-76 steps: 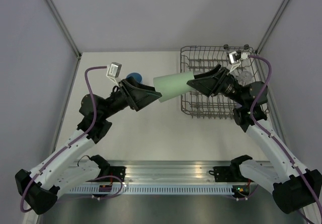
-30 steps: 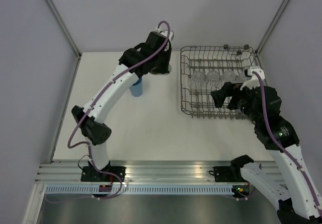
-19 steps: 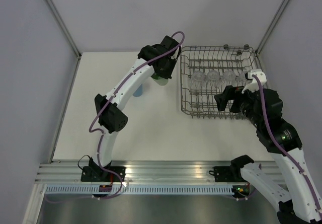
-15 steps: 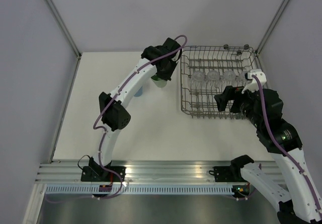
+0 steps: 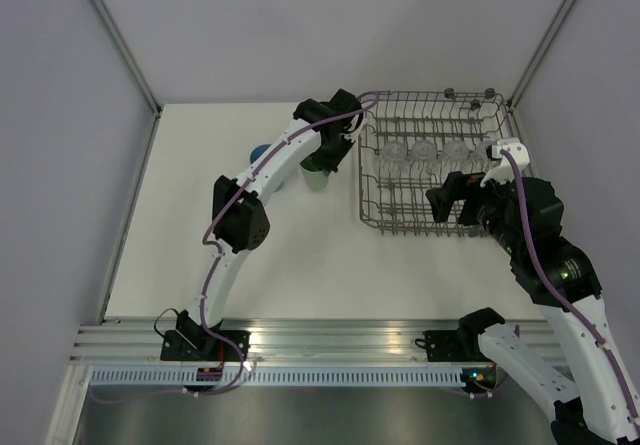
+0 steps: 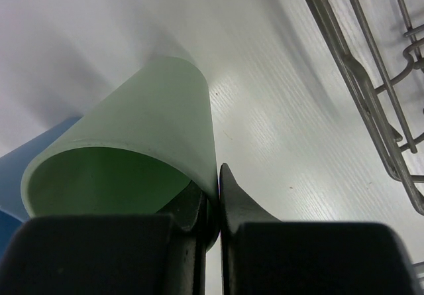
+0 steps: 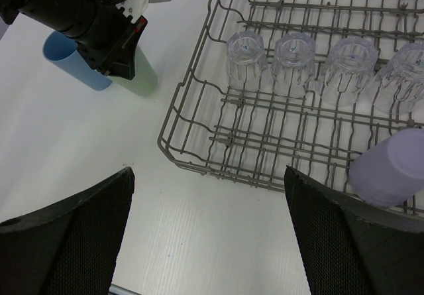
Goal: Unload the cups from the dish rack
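The pale green plastic tumbler (image 6: 132, 122) is out of the large grey wire dish rack (image 7: 265, 139). It is down at the white table (image 7: 152, 195) just left of the rack, close beside the blue plastic tumbler (image 7: 69, 59), though you cannot tell whether its base fully rests there. Your left end effector (image 6: 213, 189) is pinching its wall at the rim, one finger inside and one outside.

Count two of the seven cups as out, the green one not yet let go. Left in the rack are four clear glasses (image 7: 293, 56) in a row and the lavender plastic tumbler (image 7: 384, 166) at the near right corner — five to go. Your right end effector (image 7: 209, 235) hangs spread wide and empty over the rack's near edge — well placed, by my judgement, for the next pick.
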Motion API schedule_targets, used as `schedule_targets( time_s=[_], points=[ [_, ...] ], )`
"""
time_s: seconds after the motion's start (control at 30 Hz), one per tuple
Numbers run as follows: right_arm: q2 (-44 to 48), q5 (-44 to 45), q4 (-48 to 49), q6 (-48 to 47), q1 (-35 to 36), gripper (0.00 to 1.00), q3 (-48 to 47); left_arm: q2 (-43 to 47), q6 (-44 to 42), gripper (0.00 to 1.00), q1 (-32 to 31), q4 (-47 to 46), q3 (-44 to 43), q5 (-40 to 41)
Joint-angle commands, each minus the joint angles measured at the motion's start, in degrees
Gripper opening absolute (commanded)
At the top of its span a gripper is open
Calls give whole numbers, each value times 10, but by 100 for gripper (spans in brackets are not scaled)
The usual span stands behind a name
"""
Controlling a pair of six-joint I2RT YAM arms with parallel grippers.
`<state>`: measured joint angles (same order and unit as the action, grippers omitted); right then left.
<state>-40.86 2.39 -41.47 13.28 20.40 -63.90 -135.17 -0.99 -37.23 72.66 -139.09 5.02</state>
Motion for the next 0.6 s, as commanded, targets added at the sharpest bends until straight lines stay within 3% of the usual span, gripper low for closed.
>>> schedule_targets(
  time_s=[0.0,0.57],
  points=[
    [3,-4,-5,-9,0,98,-2,-14,-33,4,6,6,-19,-8],
    [9,-12,5,-13,-1,98,11,-20,-40,19,15,8,-1,-27]
  ],
)
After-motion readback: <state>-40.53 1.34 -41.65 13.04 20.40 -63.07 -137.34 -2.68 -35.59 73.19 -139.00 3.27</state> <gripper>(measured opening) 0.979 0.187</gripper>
